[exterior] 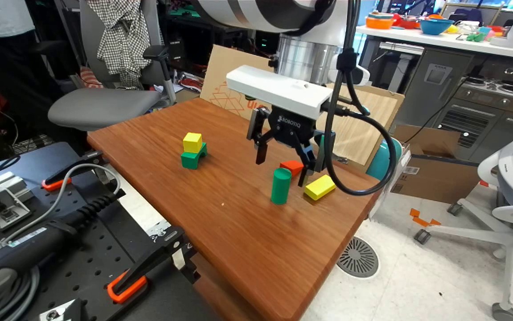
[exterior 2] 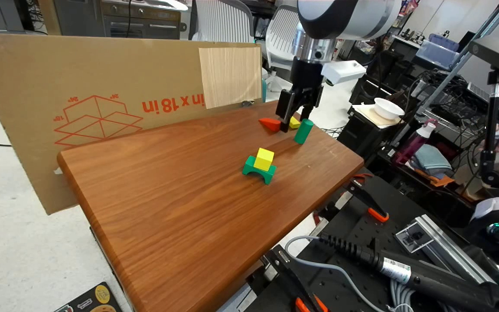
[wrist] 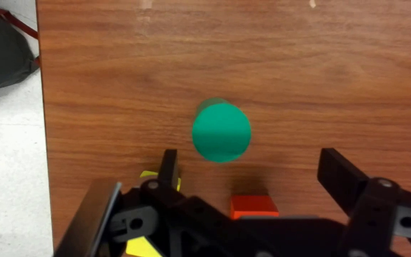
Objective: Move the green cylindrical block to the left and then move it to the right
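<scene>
The green cylindrical block stands upright on the wooden table in both exterior views (exterior: 281, 186) (exterior 2: 304, 131). The wrist view shows its round top (wrist: 221, 132) from above, just beyond the fingertips and nearer the left finger. My gripper (exterior: 281, 168) is open and empty above the table, its fingers wide apart. It also shows in an exterior view (exterior 2: 295, 121) and in the wrist view (wrist: 249, 153). The gripper does not appear to touch the green block.
A red block (exterior: 292, 166) and a yellow flat block (exterior: 320, 187) lie close to the green cylinder, under the gripper. A yellow cube (exterior 2: 264, 159) sits on a green arch block (exterior 2: 268, 173) farther along the table. A cardboard panel (exterior 2: 102, 78) stands along one table edge.
</scene>
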Robot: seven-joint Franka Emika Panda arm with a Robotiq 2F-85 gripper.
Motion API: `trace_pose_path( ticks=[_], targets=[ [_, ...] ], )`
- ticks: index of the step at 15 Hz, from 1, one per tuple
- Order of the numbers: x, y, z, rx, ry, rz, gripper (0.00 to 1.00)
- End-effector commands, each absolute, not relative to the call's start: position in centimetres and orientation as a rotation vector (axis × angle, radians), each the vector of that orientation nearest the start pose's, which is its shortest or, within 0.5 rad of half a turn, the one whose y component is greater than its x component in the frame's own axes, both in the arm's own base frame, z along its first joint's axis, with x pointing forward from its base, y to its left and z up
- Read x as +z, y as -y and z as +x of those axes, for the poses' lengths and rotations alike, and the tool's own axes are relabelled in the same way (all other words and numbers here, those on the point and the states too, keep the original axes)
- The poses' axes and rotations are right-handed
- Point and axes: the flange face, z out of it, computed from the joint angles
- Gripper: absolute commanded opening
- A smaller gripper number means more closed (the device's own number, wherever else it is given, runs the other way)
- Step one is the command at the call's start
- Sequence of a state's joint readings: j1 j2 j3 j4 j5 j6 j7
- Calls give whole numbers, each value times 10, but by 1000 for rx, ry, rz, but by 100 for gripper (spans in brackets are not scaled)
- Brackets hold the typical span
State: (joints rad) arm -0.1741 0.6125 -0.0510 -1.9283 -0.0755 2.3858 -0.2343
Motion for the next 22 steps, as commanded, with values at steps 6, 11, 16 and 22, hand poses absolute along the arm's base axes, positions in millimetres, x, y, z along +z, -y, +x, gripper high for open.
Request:
trace_pose_path(
  ticks=[6, 11, 16, 22],
  targets=[
    [154, 135, 573, 340, 100, -3128, 100],
    [154, 135, 571, 346, 96, -3133, 65],
    [155, 137, 570, 350, 88, -3132, 27],
    [160, 133, 565, 352, 112, -3128, 9]
  ],
)
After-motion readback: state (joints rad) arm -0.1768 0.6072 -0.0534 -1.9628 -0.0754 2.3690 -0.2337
